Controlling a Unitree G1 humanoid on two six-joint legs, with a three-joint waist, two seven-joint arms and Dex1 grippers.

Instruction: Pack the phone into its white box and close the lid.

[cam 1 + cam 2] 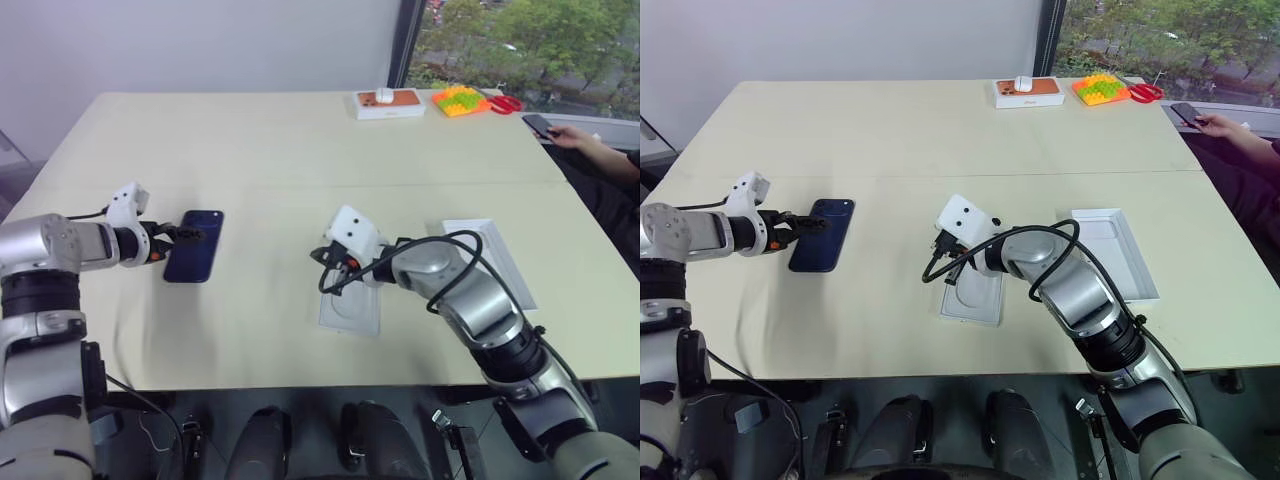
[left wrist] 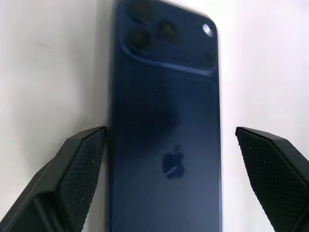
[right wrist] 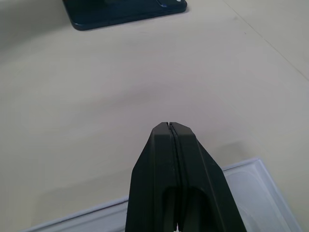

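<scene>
The dark navy phone [image 1: 193,247] lies back up on the cream table [image 1: 260,150], at its left side. My left gripper [image 1: 192,235] is open, and its fingertips [image 2: 89,145] straddle the phone's middle without touching the edges. My right gripper [image 3: 169,126] is shut and empty. It hovers at the far end of a flat white piece with a rounded recess [image 1: 975,297] at the table's middle; I cannot tell whether this is the white box. An open white cardboard piece with raised walls and a pale inside, seemingly the lid [image 1: 1112,250], lies open side up to the right.
At the far edge stand a small orange-topped box [image 1: 390,103] with a white mouse on it, a colourful block toy [image 1: 460,100] and red scissors [image 1: 506,103]. A person's hand [image 1: 580,140] holding another phone rests at the far right corner.
</scene>
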